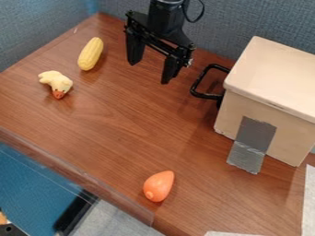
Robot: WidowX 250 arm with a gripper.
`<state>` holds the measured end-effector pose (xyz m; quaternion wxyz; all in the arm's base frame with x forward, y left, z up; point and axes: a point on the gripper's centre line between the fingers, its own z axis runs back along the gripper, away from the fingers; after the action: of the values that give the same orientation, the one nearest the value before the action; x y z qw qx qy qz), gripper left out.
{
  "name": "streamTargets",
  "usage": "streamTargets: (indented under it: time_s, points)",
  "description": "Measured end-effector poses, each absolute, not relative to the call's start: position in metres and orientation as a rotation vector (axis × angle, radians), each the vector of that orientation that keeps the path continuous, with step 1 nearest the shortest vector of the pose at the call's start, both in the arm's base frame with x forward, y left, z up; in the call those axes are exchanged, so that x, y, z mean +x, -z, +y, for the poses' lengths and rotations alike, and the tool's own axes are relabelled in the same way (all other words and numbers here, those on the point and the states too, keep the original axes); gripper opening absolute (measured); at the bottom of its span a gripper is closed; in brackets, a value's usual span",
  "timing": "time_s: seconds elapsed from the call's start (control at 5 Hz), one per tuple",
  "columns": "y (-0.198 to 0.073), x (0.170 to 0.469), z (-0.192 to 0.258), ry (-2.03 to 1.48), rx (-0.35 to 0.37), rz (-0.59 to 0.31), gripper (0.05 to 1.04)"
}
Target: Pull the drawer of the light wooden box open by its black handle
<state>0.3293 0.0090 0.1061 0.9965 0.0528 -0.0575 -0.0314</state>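
At five o'clock, the strip of pale sheet [230, 233] lies nearest the camera. Just in from it, at six o'clock, a stubby orange toy carrot [159, 185] (or something much like one) rests on its side near the front edge of the wooden table [123, 138], its blunt end towards the camera and its narrow end pointing to about one o'clock.

The black gripper [148, 73] hangs at twelve o'clock with its two fingers spread and pointing down. Nothing is between them, so it is released; it appears to be above the tabletop, touching nothing.

The nearest things flank it. Between one and two o'clock, a black handle [195, 87] juts from the side of a cream box [265, 103], facing the gripper, presumably so it can be hooked or grasped. At eleven o'clock, a yellow toy corn cob [91, 54] lies flat, its length probably keeping it steady.

Grey tape [249, 145] at four o'clock runs down the box wall onto the wood, most likely to stop the box from shifting. At ten o'clock, a toy duck [56, 84] rests apart from the corn cob, its orange bill turned towards the camera.
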Motion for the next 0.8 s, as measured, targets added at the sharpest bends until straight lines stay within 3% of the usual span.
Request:
streamTargets:
  time_s: [0.2, 0.8]
  points:
    - [-0.098, 0.329, 0.009, 0.062, 0.104, -0.089, 1.000]
    - [-0.066, 0.377, 0.004, 0.081, -0.051, -0.122, 1.000]
